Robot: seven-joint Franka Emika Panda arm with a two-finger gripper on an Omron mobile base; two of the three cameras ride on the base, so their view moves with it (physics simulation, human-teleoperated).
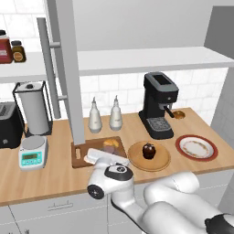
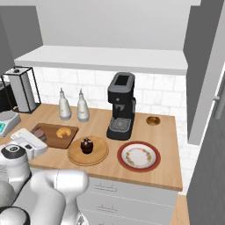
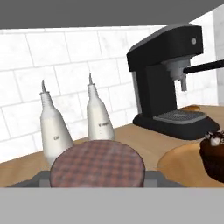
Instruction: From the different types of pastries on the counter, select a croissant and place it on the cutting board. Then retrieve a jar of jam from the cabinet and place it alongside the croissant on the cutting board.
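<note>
Wooden worktop (image 1: 55, 176) runs along a white-tiled wall, with a pale shelf (image 1: 137, 59) above it and grey cabinet fronts below.

At the left end: a black toaster (image 1: 9, 125), a white kitchen scale (image 1: 33, 153) near the front edge, and a paper towel roll in a black stand (image 1: 33, 107) by the wall. On the shelf at the far left stand two jars (image 1: 11, 50).

Towards the middle, two white bottles (image 2: 72, 105) stand side by side near the wall. In front of them lies the cutting board (image 2: 66, 138), with the croissant (image 2: 64, 132) resting on its right half.

The gripper (image 2: 37, 135) is at the left end of the board, fingers closed around a jar of jam; in the hand view its checked lid (image 3: 97, 169) sits between the tips. Whether the jar touches the board cannot be told.

Right of the board: a round wooden plate (image 2: 99, 154) carrying a dark chocolate cupcake (image 2: 87, 145). Behind it, a black coffee machine (image 2: 121, 110). Near the front edge, a red-rimmed plate (image 2: 125, 162). A small brown bowl (image 2: 153, 120) lies by the wall at the right end.
</note>
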